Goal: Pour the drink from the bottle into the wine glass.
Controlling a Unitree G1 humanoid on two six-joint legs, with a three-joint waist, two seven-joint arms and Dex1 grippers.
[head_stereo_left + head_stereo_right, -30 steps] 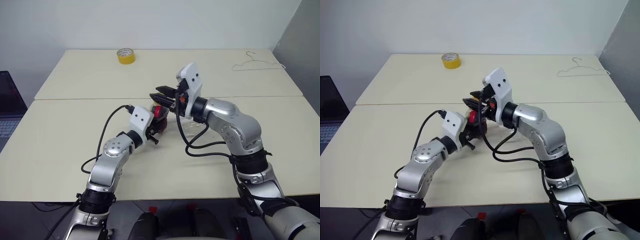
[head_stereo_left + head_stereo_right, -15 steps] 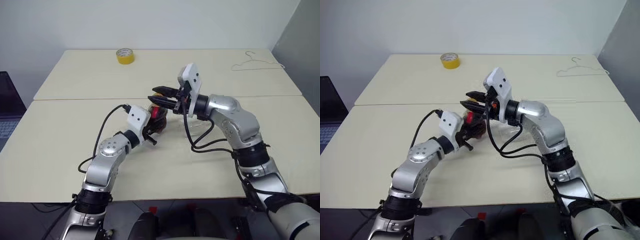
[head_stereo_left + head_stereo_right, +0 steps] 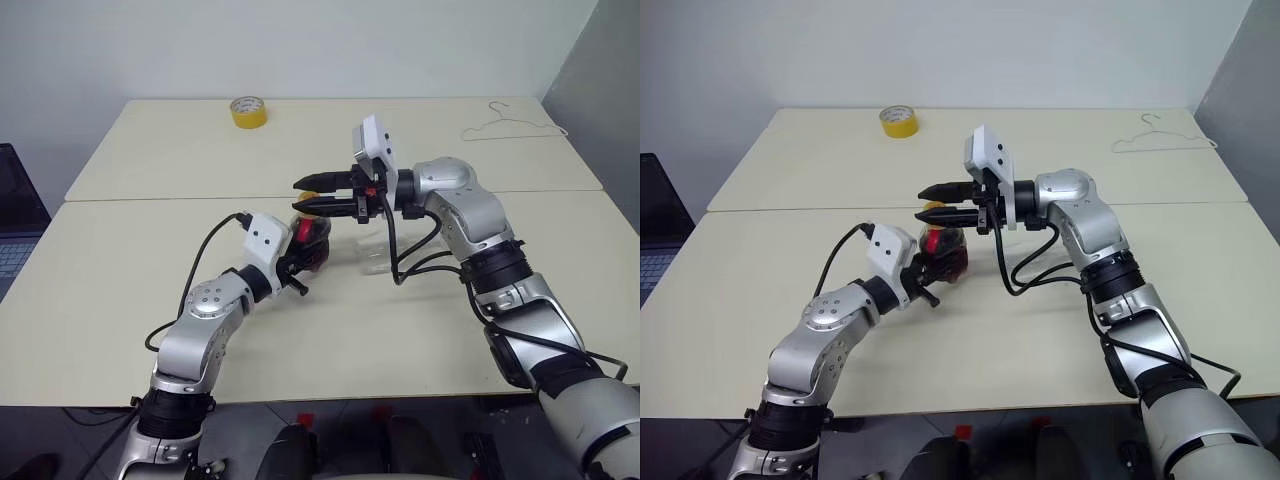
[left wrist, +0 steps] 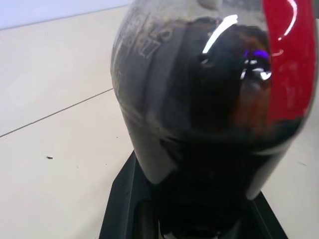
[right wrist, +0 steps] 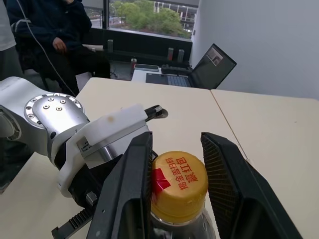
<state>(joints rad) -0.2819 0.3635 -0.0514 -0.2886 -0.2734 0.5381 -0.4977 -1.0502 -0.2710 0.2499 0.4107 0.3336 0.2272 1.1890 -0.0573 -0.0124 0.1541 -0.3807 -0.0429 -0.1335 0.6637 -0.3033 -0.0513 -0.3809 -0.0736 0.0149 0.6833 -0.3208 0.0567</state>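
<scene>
The bottle (image 3: 312, 238) of dark drink (image 4: 199, 124) stands on the table near its middle, with a red neck label. My left gripper (image 3: 300, 256) is shut on its lower body from the left. My right gripper (image 3: 308, 195) reaches in level from the right. Its black fingers (image 5: 134, 174) straddle the yellow cap (image 5: 179, 180) closely, slightly open. The wine glass (image 3: 380, 256), clear and faint, stands just right of the bottle under my right forearm, partly hidden by black cables.
A yellow tape roll (image 3: 249, 112) lies left of centre on the rear table and a wire hanger (image 3: 512, 125) at its far right. A laptop (image 3: 15, 215) sits off the table's left edge. A seated person (image 5: 50, 40) is to the left of the table.
My right wrist has swung round, so its fingers now point level across the cap. The left gripper keeps its hold on the bottle.
</scene>
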